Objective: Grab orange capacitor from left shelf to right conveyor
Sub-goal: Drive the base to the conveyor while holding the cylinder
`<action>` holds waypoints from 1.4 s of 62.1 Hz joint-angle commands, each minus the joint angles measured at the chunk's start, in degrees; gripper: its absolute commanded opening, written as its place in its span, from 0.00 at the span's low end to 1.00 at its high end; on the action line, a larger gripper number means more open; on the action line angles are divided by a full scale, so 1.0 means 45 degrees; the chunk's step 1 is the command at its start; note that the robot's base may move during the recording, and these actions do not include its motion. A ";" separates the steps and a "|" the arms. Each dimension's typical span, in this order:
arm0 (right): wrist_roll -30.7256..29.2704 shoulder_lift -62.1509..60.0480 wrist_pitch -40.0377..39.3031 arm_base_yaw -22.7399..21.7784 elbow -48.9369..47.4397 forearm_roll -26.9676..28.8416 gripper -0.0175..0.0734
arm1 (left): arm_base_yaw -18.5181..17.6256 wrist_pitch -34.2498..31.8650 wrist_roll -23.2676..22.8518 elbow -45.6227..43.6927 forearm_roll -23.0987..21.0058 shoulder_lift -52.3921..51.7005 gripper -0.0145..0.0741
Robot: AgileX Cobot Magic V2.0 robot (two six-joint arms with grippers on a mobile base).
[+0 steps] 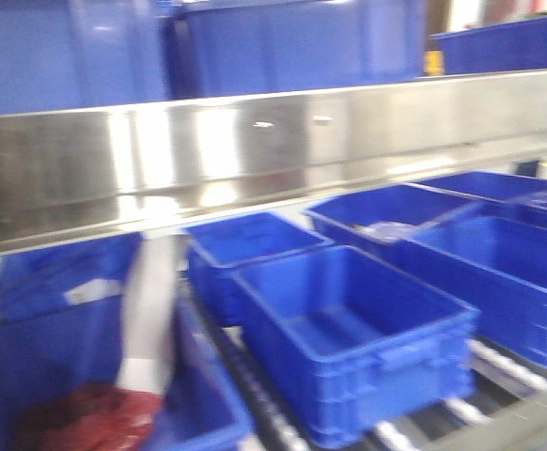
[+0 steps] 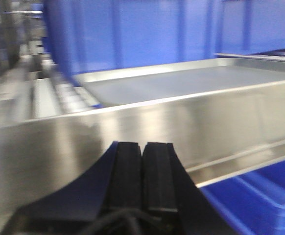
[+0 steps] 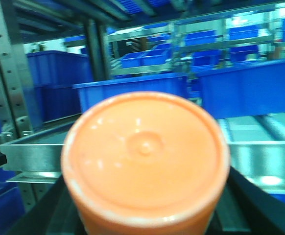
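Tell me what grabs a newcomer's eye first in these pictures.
The orange capacitor fills the right wrist view, its flat top facing the camera. In the front view, the shiny steel front of the left shelf runs across the frame above bright blue bins. The left gripper sits shut at the bottom of its own wrist view.

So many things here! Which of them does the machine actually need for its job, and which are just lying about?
For the job: orange flat-topped cylinder capacitor; shiny stainless-steel shelf with tall front lip.
Just lying about: blue plastic crates; dark red bundle in one crate; metal roller tracks.
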 commanded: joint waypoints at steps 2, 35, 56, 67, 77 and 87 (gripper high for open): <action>-0.0042 0.0117 -0.1065 -0.0007 -0.0394 -0.0102 0.25 | -0.0064 -0.1122 -0.0051 0.0354 -0.0076 -0.0123 0.02; -0.0042 0.0117 -0.1065 -0.0007 -0.0394 -0.0102 0.25 | -0.0064 -0.1122 -0.0051 0.0354 -0.0076 -0.0123 0.02; -0.0042 0.0117 -0.1065 -0.0007 -0.0394 -0.0102 0.25 | -0.0064 -0.1122 -0.0051 0.0354 -0.0076 -0.0123 0.02; -0.0042 0.0117 -0.1065 -0.0007 -0.0394 -0.0102 0.25 | -0.0064 -0.1122 -0.0051 0.0354 -0.0076 -0.0123 0.02; -0.0042 0.0117 -0.1065 -0.0007 -0.0394 -0.0102 0.25 | -0.0064 -0.1122 -0.0051 0.0354 -0.0076 -0.0123 0.02; -0.0042 0.0117 -0.1065 -0.0007 -0.0394 -0.0102 0.25 | -0.0064 -0.1122 -0.0051 0.0354 -0.0076 -0.0123 0.02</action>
